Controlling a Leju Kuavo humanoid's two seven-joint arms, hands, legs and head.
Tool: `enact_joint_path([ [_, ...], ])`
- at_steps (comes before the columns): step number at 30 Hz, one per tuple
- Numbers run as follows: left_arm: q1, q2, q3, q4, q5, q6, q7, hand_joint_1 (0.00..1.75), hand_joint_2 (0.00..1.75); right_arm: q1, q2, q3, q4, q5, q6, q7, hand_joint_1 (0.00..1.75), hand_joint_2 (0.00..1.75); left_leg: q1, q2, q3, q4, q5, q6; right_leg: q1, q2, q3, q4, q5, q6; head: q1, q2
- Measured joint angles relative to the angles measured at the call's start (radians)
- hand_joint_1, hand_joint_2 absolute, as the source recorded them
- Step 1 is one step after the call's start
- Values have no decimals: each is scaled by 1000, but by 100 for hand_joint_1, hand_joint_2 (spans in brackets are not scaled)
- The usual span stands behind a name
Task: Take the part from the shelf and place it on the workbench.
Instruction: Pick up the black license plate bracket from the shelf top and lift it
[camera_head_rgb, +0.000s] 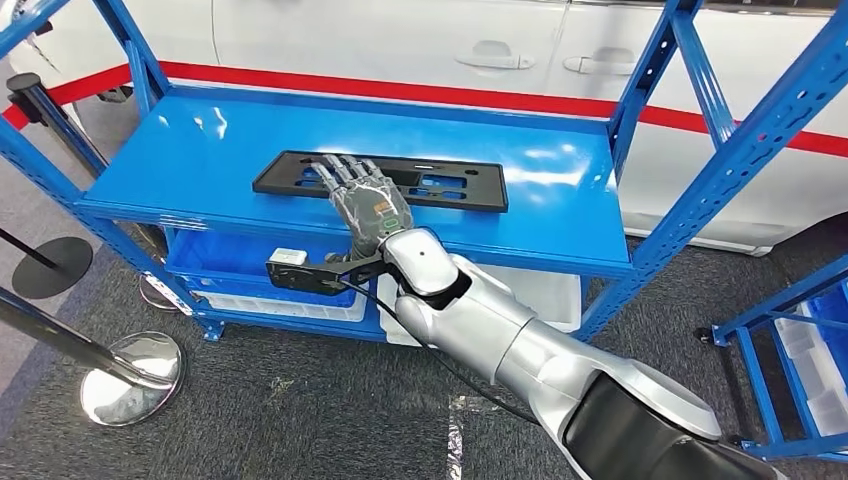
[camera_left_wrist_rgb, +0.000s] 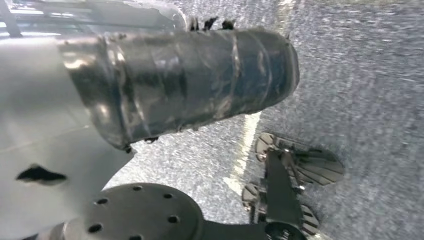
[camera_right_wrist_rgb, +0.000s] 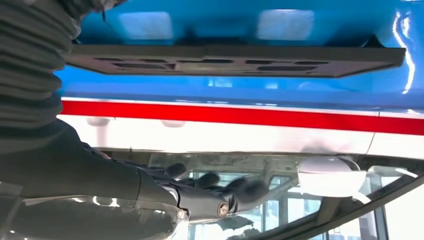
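Note:
The part (camera_head_rgb: 285, 175) is a flat black rectangular frame lying on the top board of the blue shelf (camera_head_rgb: 200, 150), near its middle. My right hand (camera_head_rgb: 365, 200) reaches in from the front edge, its fingers stretched out over the part's middle. The right wrist view shows the part (camera_right_wrist_rgb: 235, 60) flat on the blue board and my right hand (camera_right_wrist_rgb: 210, 192) a little above it, fingers apart and loosely bent, holding nothing. My left hand hangs over the grey floor; dark fingertips (camera_left_wrist_rgb: 210, 23) peek past a dark wrapped tube, and their pose is hidden.
Blue uprights (camera_head_rgb: 760, 130) frame the shelf on both sides. Blue bins (camera_head_rgb: 230, 255) sit on the lower level. A white car with a red stripe (camera_head_rgb: 400, 40) stands behind. Chrome stanchion bases (camera_head_rgb: 130, 375) stand at the left, and another blue rack (camera_head_rgb: 790, 340) at the right.

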Motion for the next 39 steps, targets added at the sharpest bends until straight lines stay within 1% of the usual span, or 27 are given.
enact_joint_path([
  [2, 2, 0, -1, 0, 1, 0, 0, 0, 0, -2, 0, 0, 0, -3, 1, 2, 0, 175, 4, 1, 9, -6, -1, 11, 0, -2, -15, 37, -22, 9, 3, 0],
  [3, 2, -1, -1, 0, 2, 0, -1, 0, 0, -3, 0, 0, 0, -5, 3, 3, 0, 175, 5, 2, 14, -8, -3, 16, -1, -3, -38, 84, -44, 14, 4, 0],
  [5, 0, 0, -1, 0, 3, 0, -1, 0, 0, 0, -1, 0, 1, -8, 8, 4, 0, 175, 3, 2, 21, -8, -8, 25, -4, -4, -108, 215, -88, 19, 5, 0],
  [6, 0, 0, -1, 0, 3, 0, -1, 0, 0, 4, -1, 0, 1, -8, 12, 4, 0, 175, 3, 1, 24, -8, -11, 27, -6, -4, -139, 263, -96, 20, 5, 0],
  [7, 0, 0, -1, 0, 4, 0, -1, 0, 0, 7, -2, 0, 2, -9, 15, 4, 0, 175, 2, 1, 28, -7, -15, 28, -6, -4, -156, 278, -86, 19, 6, 0],
  [8, 0, 1, -1, 0, 4, 0, 0, 0, 0, 8, -3, 0, 3, -9, 18, 5, 0, 175, 2, 0, 32, -6, -19, 28, -7, -4, -154, 256, -58, 17, 6, 0],
  [10, 1, 0, -2, 0, 4, 0, 2, 0, 0, 8, -3, 0, 3, -8, 21, 5, 0, 175, 1, -2, 42, -3, -28, 25, -5, -4, -109, 133, 19, 6, 6, 0],
  [11, 1, 0, -2, 0, 4, 0, 2, 0, 0, 7, -3, 0, 3, -8, 24, 5, 0, 175, 0, -2, 44, -1, -32, 22, -2, -4, -82, 73, 43, 1, 5, 0],
  [12, 1, -1, -2, 0, 4, 0, 2, 0, 0, 6, -3, 0, 3, -6, 28, 6, 0, 175, -1, -3, 44, -1, -35, 18, 1, -4, -63, 32, 54, -4, 5, 0],
  [14, -1, -1, -2, 0, 5, -2, 3, 0, 0, 4, -4, 0, 4, -4, 34, 9, 0, 175, -1, -3, 44, -3, -36, 7, 7, -2, -51, 8, 49, -8, 5, 0],
  [16, -1, -1, -2, 0, 6, -3, 3, 0, 0, 4, -8, 0, 5, -1, 36, 15, 0, 175, -1, -2, 48, -7, -39, -4, 2, 0, -42, -4, 51, -13, 6, 0],
  [18, 0, 0, -2, 0, 7, -3, 3, 0, 0, 2, -12, 0, 7, 0, 37, 20, 0, 175, -1, 1, 36, 27, -62, -13, -7, -1, -26, -21, 53, -20, 0, 0],
  [19, 0, 0, -2, 0, 8, -3, 3, 0, 0, 1, -15, 0, 7, 1, 37, 21, 0, 175, 1, 1, 10, 78, -85, -17, -8, -2, -19, -25, 52, -23, -4, 0],
  [21, 0, 0, -3, 0, 10, -3, 4, 0, 0, 4, -23, 0, 10, 2, 38, 23, 0, 175, 5, 2, -61, 204, -129, -25, -8, -4, -15, -26, 48, -30, -9, 0],
  [22, 1, 0, -3, 0, 11, -3, 4, 0, 0, 9, -27, 0, 12, 2, 38, 24, 0, 175, 7, 2, -89, 246, -134, -28, -7, -4, -13, -25, 46, -30, -9, 0],
  [23, 2, 0, -3, 0, 12, -2, 4, 0, 0, 13, -32, 0, 14, 2, 38, 26, 0, 175, 9, 2, -97, 246, -116, -32, -7, -2, -12, -23, 43, -29, -9, 0],
  [24, 3, 0, -3, 0, 13, -1, 5, 0, 0, 16, -37, 0, 16, 3, 38, 28, 0, 175, 11, 3, -89, 214, -85, -35, -8, -1, -11, -19, 39, -27, -9, 0],
  [26, 4, 1, -3, 0, 13, 1, 5, 0, 0, 17, -47, -1, 19, 3, 36, 30, 0, 175, 13, 3, -35, 86, -16, -37, -9, 2, -11, -7, 28, -19, -9, 0],
  [27, 3, 1, -3, 0, 13, 2, 5, 0, 0, 17, -52, -2, 21, 3, 36, 31, 0, 175, 12, 2, -13, 39, -2, -32, -8, 3, -12, -1, 23, -13, -10, 0],
  [28, 2, 1, -3, 0, 13, 2, 5, 0, 0, 17, -56, -2, 22, 3, 36, 31, 0, 175, 9, 2, 1, 10, 2, -27, -7, 4, -14, 3, 19, -8, -10, 0],
  [31, 0, 1, -3, 0, 13, 3, 5, 0, 0, 19, -66, -2, 26, 3, 35, 34, 0, 175, 8, 0, 9, -1, -4, -6, -5, 3, -13, 2, 14, 6, -9, 0],
  [33, 1, 1, -3, 0, 13, 4, 4, 0, 0, 20, -72, -3, 27, 3, 31, 37, 0, 175, 11, 1, 16, -7, -4, 5, -6, 0, -26, 36, -10, 16, -8, 0],
  [34, 1, 1, -3, 0, 13, 5, 4, 0, 0, 21, -75, -4, 28, 3, 29, 38, 0, 175, 12, 2, 20, -9, -5, 11, -7, -2, -47, 81, -33, 20, -6, 0],
  [36, 0, 1, -3, 0, 13, 8, 3, 0, 0, 29, -81, -4, 31, 3, 22, 38, 0, 175, 12, 2, 24, -9, -8, 19, -8, -4, -114, 210, -85, 25, -4, 0],
  [37, 0, 1, -3, 0, 13, 10, 3, 0, 0, 36, -84, -4, 32, 3, 19, 38, 0, 175, 11, 2, 25, -9, -11, 21, -10, -4, -146, 263, -98, 26, -4, 0],
  [38, 0, 1, -3, 0, 13, 11, 2, 0, 0, 45, -87, -4, 34, 3, 17, 38, 0, 175, 11, 1, 27, -8, -13, 21, -11, -4, -165, 287, -94, 27, -4, 0],
  [39, 0, 1, -3, 0, 13, 13, 1, 0, 0, 51, -90, -4, 37, 3, 17, 38, 0, 175, 11, 1, 30, -8, -16, 21, -12, -4, -165, 273, -72, 26, -4, 0],
])
